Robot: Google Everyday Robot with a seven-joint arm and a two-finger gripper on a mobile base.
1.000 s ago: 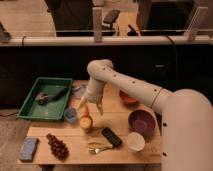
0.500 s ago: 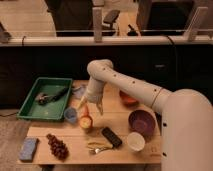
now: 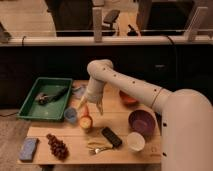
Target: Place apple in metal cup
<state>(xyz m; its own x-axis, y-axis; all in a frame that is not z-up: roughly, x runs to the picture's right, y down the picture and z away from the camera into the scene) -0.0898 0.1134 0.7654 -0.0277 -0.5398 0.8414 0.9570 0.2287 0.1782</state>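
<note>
The apple [image 3: 86, 121], round and yellow-orange with a reddish top, sits near the middle of the wooden table [image 3: 75, 152]. My gripper [image 3: 88, 108] hangs just above it, pointing down. Its fingers stand apart, one on each side above the apple, and hold nothing. The white arm comes in from the right. The metal cup does not show as a separate thing. I cannot tell whether it stands under the apple.
A pale blue-grey cup [image 3: 71, 115] stands just left of the apple. A green tray [image 3: 30, 106] is at the left. Grapes [image 3: 57, 146] and a blue sponge [image 3: 28, 148] lie front left. A black bar [image 3: 111, 137], white cup [image 3: 135, 141], purple bowl [image 3: 142, 122] and orange bowl [image 3: 128, 98] are at the right.
</note>
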